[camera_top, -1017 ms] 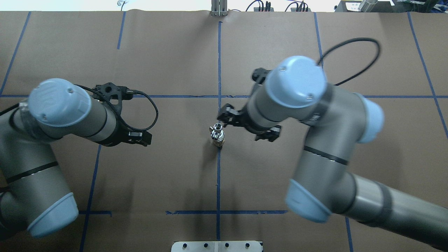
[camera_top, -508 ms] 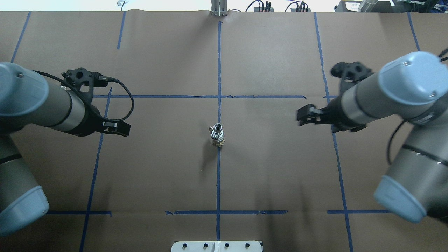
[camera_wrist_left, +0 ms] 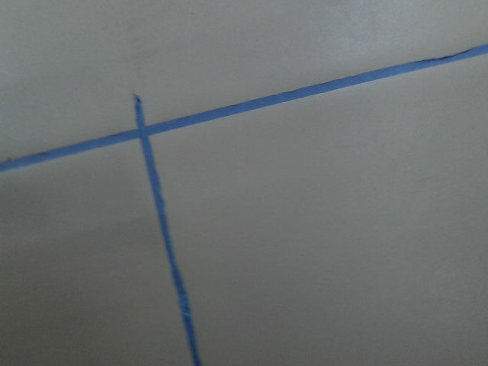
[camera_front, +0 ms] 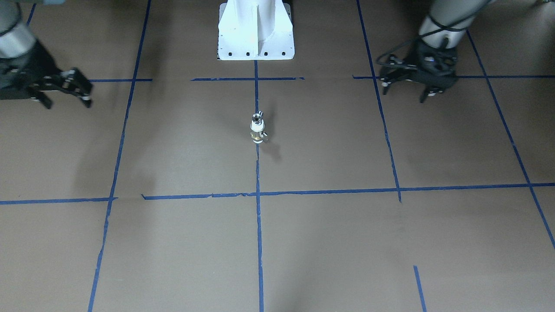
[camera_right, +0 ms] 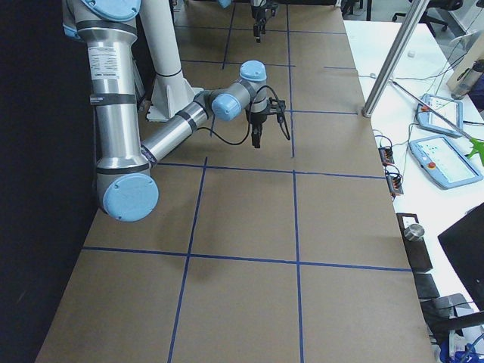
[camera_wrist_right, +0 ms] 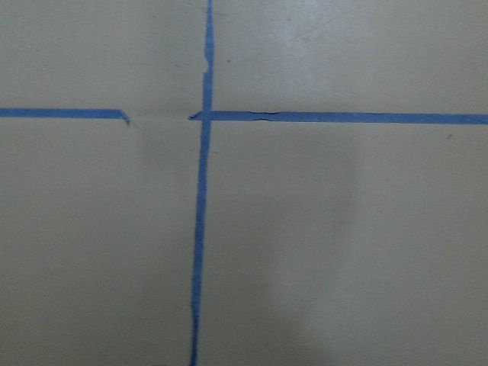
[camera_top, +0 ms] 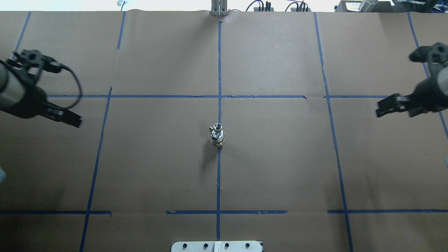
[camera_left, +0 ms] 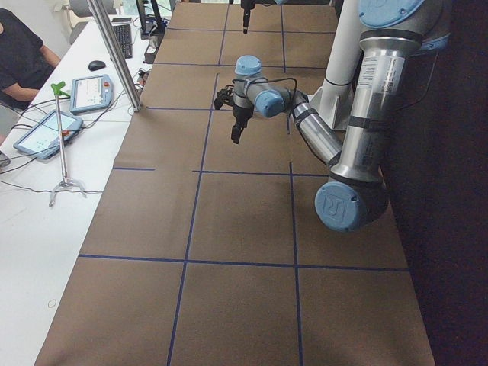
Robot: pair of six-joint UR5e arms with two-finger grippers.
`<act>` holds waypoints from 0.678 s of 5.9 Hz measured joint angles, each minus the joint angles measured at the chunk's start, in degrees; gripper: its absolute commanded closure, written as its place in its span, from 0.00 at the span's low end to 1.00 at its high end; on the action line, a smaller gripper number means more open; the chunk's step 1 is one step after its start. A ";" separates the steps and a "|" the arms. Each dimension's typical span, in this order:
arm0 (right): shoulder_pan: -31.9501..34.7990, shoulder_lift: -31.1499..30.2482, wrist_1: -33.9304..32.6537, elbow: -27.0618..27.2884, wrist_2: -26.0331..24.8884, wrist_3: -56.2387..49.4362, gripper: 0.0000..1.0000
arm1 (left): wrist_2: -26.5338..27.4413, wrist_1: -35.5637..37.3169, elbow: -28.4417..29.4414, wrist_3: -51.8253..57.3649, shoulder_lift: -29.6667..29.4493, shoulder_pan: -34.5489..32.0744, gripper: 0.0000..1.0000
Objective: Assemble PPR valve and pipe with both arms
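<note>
Both spread and empty, left gripper and right gripper hung near opposite table edges; the valve stood upright mid-table, pipe atop.

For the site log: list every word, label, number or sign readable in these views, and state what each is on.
No text is legible in any view.
Tablet screens beside the table: coloured panels, too small to read.
White label at the far table edge: printed, but blurred.
PPR valve and pipe: no marking can be made out.
Blue tape: plain grid lines, no signs.
</note>
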 measured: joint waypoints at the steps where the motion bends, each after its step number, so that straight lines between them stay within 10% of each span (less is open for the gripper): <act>1: 6.53 -2.04 -0.07 -3.65 3.89 -10.47 0.00 | -4.01 0.17 1.52 10.08 3.69 -7.04 0.00; 4: 21.65 -3.39 -0.30 -20.45 6.04 -40.08 0.00 | -12.51 0.40 17.84 39.64 8.28 -27.26 0.00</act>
